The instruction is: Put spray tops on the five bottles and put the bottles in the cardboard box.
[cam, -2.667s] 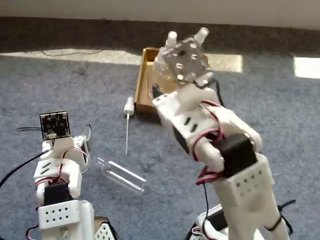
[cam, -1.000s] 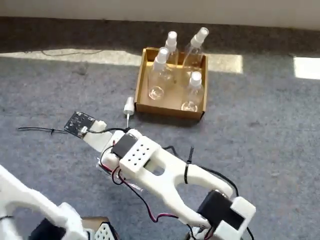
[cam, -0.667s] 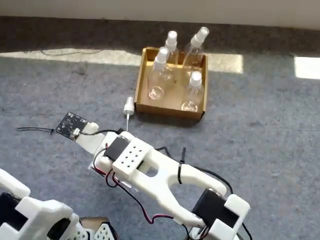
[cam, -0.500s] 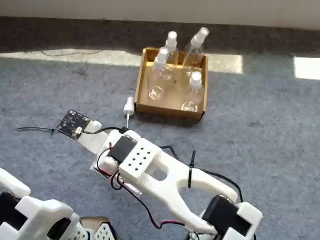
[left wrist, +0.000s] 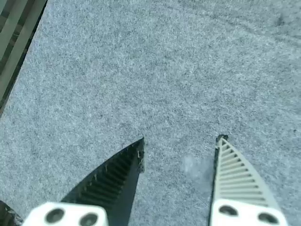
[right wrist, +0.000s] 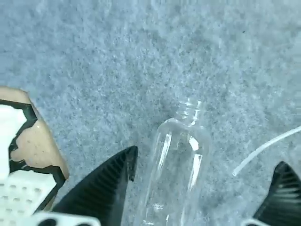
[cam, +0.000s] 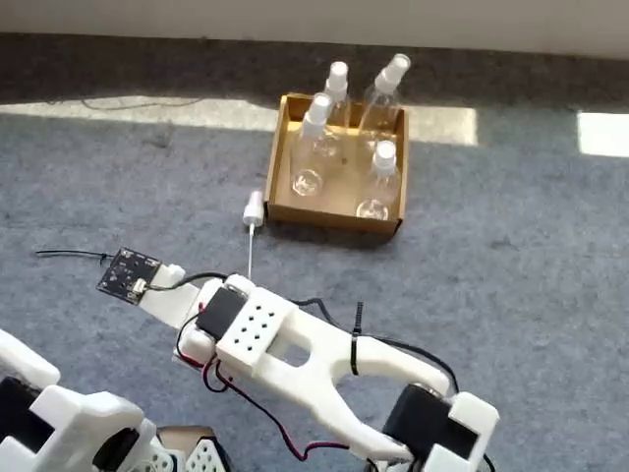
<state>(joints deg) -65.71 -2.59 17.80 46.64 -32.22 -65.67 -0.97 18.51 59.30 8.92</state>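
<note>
Here, my right gripper (right wrist: 207, 157): wide astride the uncapped bottle (right wrist: 176, 174) lying on carpet (right wrist: 94, 56).
My left gripper (left wrist: 181, 141): parted, empty, over carpet.
High view: loose spray top (cam: 254, 207) beside cardboard box (cam: 334, 218), four capped bottles (cam: 378, 182) inside.

The bottle (right wrist: 176, 169) (lying flat) runs past the picture's edge, its base cut off.

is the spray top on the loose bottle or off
Off. The bottle has a bare threaded neck; the spray top lies beside the box.
</note>
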